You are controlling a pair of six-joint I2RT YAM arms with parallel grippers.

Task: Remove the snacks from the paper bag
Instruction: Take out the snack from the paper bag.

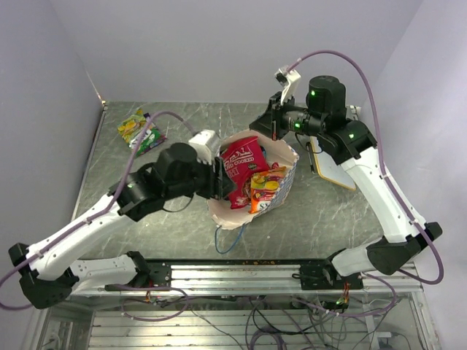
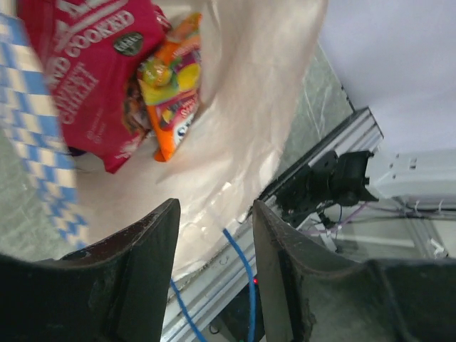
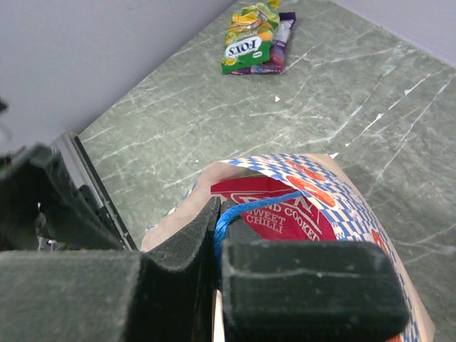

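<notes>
The blue-and-white checkered paper bag [image 1: 286,175] stands open mid-table, its cream inside showing. A red packet [image 1: 242,169] and an orange packet [image 1: 265,191] stick up inside it; both show in the left wrist view, red [image 2: 89,71] and orange [image 2: 174,85]. My right gripper [image 3: 222,214] is shut on the bag's blue string handle [image 3: 246,208] at the far rim [image 1: 274,130]. My left gripper [image 2: 214,214] is open and empty at the bag's near-left rim [image 1: 219,179]. A yellow-green packet [image 1: 133,125] lies on a purple packet [image 1: 152,138] at the far left.
A flat white board with a tan edge [image 1: 330,166] lies right of the bag under the right arm. The bag's other blue handle [image 1: 230,240] hangs toward the front rail [image 1: 233,273]. Walls close the table at left and back.
</notes>
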